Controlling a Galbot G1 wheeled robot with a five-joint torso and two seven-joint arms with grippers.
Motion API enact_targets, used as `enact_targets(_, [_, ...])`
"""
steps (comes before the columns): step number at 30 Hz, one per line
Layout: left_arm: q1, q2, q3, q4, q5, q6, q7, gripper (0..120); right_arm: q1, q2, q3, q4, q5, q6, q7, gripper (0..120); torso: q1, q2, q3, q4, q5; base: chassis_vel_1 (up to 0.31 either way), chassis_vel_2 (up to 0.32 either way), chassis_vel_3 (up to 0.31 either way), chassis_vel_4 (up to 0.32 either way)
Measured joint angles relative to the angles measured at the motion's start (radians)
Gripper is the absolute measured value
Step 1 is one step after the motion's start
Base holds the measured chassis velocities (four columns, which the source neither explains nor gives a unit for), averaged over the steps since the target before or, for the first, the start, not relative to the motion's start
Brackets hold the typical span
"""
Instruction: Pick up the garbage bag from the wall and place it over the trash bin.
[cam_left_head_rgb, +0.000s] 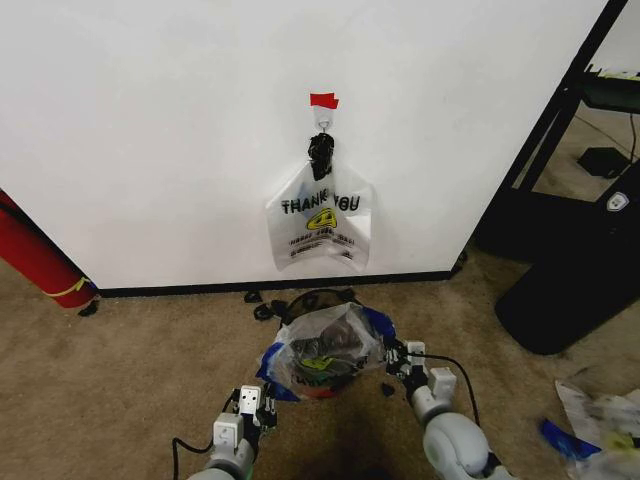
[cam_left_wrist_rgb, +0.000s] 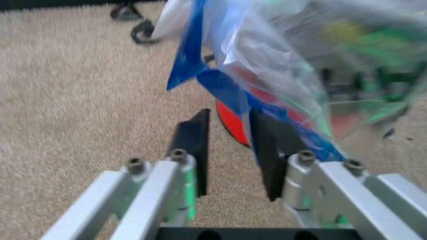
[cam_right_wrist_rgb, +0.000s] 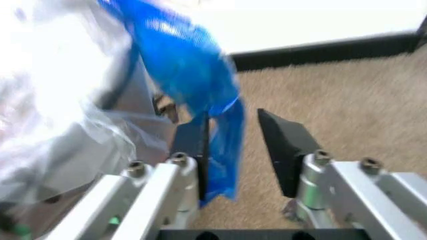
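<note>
nearest us, the left gripper (cam_left_head_rgb: 256, 404) sits low at the left side of the trash bin (cam_left_head_rgb: 322, 388), its fingers apart and closed on nothing, the blue edge of the garbage bag (cam_left_head_rgb: 325, 345) hanging just beyond them. the right gripper (cam_left_head_rgb: 402, 361) is at the bin's right side, also spread, with a blue handle (cam_right_wrist_rgb: 215, 131) draped between its fingers but not pinched. the bag lies bunched over the bin's mouth, on the carpet (cam_left_head_rgb: 140, 370).

we judge the risk to be that thin film, loosely draped, slips off the rim or snags on a finger and drags the light bin over.

farther off, a similar printed bag (cam_left_head_rgb: 320, 225) hangs from the hook (cam_left_head_rgb: 322, 120) on the wall (cam_left_head_rgb: 150, 130), under red tape (cam_left_head_rgb: 323, 100).
</note>
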Motion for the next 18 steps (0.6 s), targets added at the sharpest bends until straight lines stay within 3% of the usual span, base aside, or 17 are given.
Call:
enact_targets(9, [0.116,0.029,-0.06,-0.121,0.064,-0.026,0.0,65,-0.13,-0.002,0.084,0.093,-0.083,0.101,-0.043,63,0.0,0.0,0.0,-0.0001,0.0001,0.0,0.0,0.0,0.0])
enact_targets(11, [0.164,0.036,-0.072,-0.168,0.097,-0.053,0.007,73,-0.185,0.001,0.118,0.107,-0.138,0.166,-0.064,73,0.0,0.0,0.0,0.0,0.0001,0.0,0.0,0.0,0.0])
enact_targets(15, [0.187,0.039,-0.072,-0.174,0.129,-0.102,0.033,86,-0.208,0.01,0.135,0.112,-0.154,0.206,-0.073,85,0.0,0.0,0.0,0.0,0.0001,0.0,0.0,0.0,0.0])
enact_targets(16, [0.193,0.038,-0.07,-0.156,0.135,-0.195,0.085,94,-0.219,0.023,0.144,0.117,-0.155,0.224,-0.078,93,0.0,0.0,0.0,0.0,0.0001,0.0,0.0,0.0,0.0])
enact_targets(17, [0.193,0.038,-0.07,-0.156,0.135,-0.195,0.085,94,-0.219,0.023,0.144,0.117,-0.155,0.224,-0.078,93,0.0,0.0,0.0,0.0,0.0001,0.0,0.0,0.0,0.0])
enact_targets(18, [0.19,0.035,-0.067,-0.142,0.128,-0.248,0.107,98,-0.222,0.028,0.148,0.118,-0.155,0.228,-0.079,97,0.0,0.0,0.0,0.0,0.0001,0.0,0.0,0.0,0.0])
